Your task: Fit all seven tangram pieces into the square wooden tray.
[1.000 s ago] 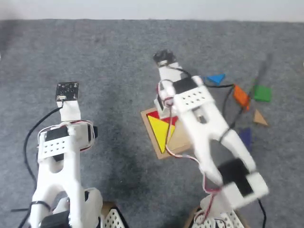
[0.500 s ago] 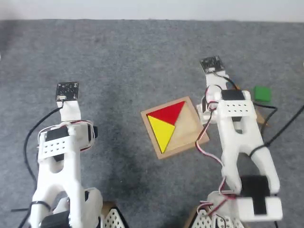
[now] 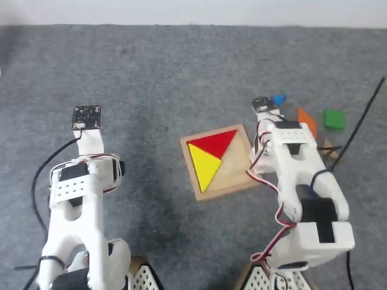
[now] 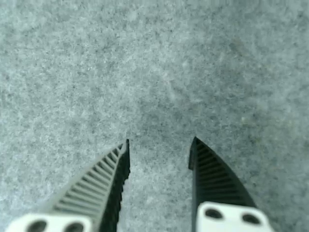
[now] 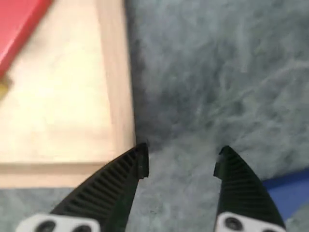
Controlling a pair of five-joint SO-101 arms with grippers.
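The square wooden tray point(image 3: 233, 168) lies tilted at mid-table and holds a red triangle point(image 3: 214, 143) and a yellow triangle point(image 3: 204, 166). My right arm point(image 3: 290, 151) stands just right of the tray. Its gripper point(image 5: 181, 162) is open over carpet beside the tray's corner point(image 5: 116, 72), with a blue piece point(image 5: 289, 189) near one finger. Loose pieces lie to the right: light blue point(image 3: 279, 99), orange point(image 3: 306, 119), green point(image 3: 334, 118) and tan point(image 3: 329, 148). My left gripper point(image 4: 159, 150) is open over bare carpet, far left of the tray.
Grey carpet covers the table. The left arm point(image 3: 78, 181) stands at the front left with its wrist camera point(image 3: 86, 116) ahead of it. A black cable point(image 3: 363, 115) runs across the loose pieces at the right edge.
The right arm swung from above the tray to its right side, then drew back a little toward its base. The left arm stayed still.
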